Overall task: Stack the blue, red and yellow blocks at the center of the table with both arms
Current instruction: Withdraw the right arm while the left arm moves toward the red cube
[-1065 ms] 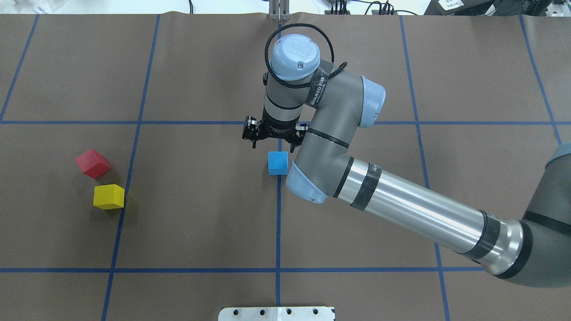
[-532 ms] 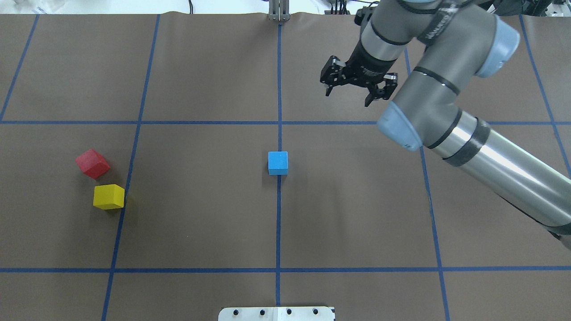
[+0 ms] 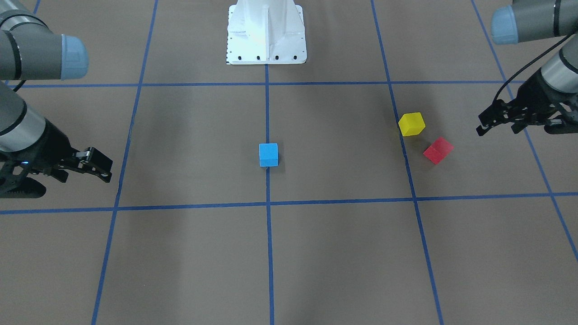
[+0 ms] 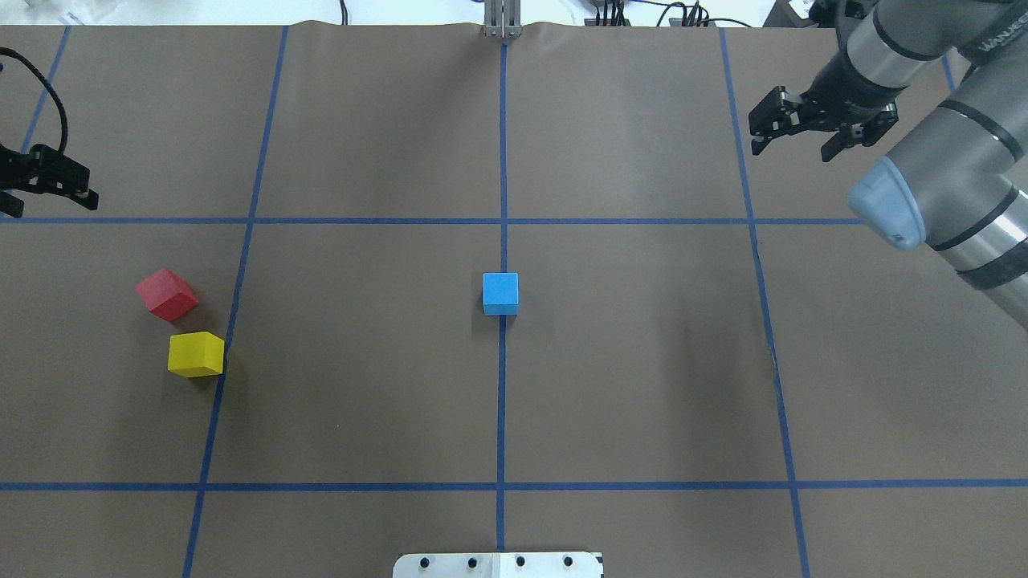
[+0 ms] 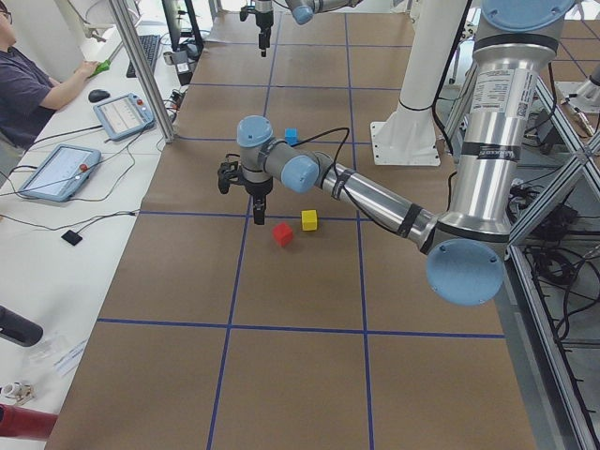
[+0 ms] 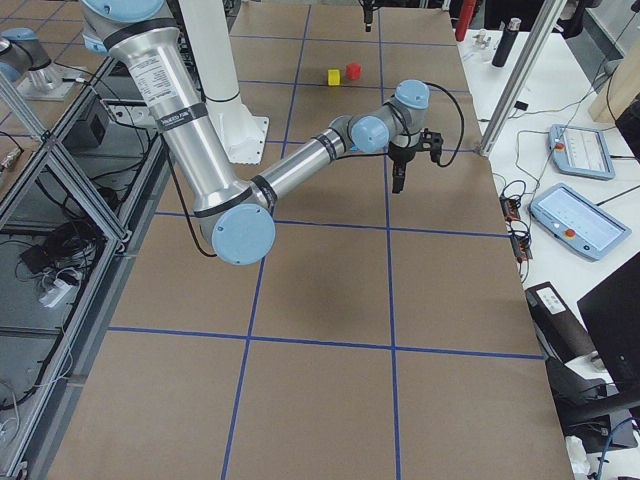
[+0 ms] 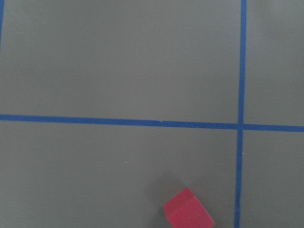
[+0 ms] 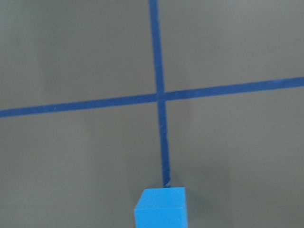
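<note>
The blue block [image 4: 500,293] sits alone at the table's centre on the blue tape line; it also shows in the front view [image 3: 268,155] and the right wrist view [image 8: 160,207]. The red block [image 4: 166,295] and the yellow block [image 4: 195,354] lie close together, apart from each other, on the left side. The red block also shows low in the left wrist view [image 7: 188,210]. My left gripper [image 4: 44,205] is open and empty at the left edge, behind the red block. My right gripper [image 4: 791,151] is open and empty at the far right back.
The white robot base plate [image 4: 498,564] is at the near edge. Blue tape lines [image 4: 241,221] mark a grid on the brown table cover. An operator [image 5: 28,89] sits at a side desk with tablets beyond the far edge.
My right gripper has drawn away from the blue block to the back right, empty. The blue block stayed at the centre. My left gripper has come into view at the left edge.
</note>
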Motion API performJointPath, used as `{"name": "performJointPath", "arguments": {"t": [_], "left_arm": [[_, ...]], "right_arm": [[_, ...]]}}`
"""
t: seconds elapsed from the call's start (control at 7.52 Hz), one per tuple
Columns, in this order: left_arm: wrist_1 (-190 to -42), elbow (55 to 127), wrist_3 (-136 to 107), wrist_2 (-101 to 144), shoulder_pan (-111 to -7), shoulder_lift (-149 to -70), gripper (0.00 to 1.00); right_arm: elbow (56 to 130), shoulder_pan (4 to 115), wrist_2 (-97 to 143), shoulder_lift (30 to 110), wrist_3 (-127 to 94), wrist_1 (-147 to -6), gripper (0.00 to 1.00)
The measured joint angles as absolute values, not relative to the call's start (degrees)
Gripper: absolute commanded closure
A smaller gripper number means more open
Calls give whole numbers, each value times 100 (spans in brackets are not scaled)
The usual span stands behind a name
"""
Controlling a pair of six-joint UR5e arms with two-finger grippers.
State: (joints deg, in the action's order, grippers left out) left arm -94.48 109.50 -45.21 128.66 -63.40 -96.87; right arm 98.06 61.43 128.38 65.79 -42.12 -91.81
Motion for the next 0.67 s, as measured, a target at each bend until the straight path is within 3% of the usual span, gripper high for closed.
{"name": "performJointPath", "arguments": {"t": [0.27, 0.67], "left_arm": [[-9744, 10953, -5651, 12139, -5555, -9716, 1], [-9887, 10779, -6687, 11631, -5253, -9672, 1]], "right_arm": [[9755, 6489, 12862, 6972, -3043, -9184, 0], [9614, 6696, 12837, 7222, -2393, -9126, 0]]}}
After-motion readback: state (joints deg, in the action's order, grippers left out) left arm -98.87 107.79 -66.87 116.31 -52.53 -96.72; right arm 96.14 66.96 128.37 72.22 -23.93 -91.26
